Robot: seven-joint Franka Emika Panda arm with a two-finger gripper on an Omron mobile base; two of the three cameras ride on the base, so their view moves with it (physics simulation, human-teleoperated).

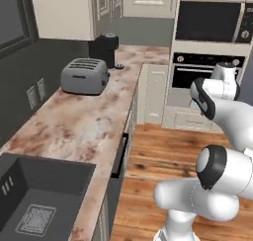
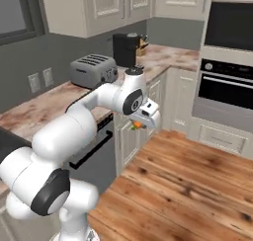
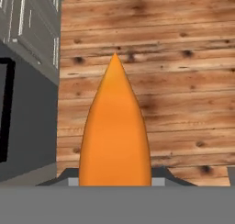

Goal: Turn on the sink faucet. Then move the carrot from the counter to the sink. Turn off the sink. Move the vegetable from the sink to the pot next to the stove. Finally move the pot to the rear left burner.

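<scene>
1. Carrot (image 3: 114,131): orange, tapered, held root-tip outward across the line of the gripper, thick end between the jaws. In the right base view it shows as a small orange piece with a touch of green (image 2: 138,125) under the hand. It hangs over the wooden floor (image 3: 183,81), off the counter and well apart from the sink.
2. Gripper (image 2: 140,124): jaws part-closed and clamped on the carrot; pointed downward over the floor, just beside the cabinet fronts (image 2: 129,136). Judged a carrying pose between stations.
3. Sink (image 1: 29,185): dark basin with a patterned drain mat, set in the near end of the counter (image 1: 84,121). No water or faucet can be made out.
4. Toaster (image 1: 85,75): grey, on the counter against the wall, untouched.
5. Coffee machine (image 1: 105,49): black, at the counter's far end.
6. Wall oven (image 2: 228,89): beyond the floor, not involved.
7. Pot, stove: whereabouts cannot be told.
</scene>
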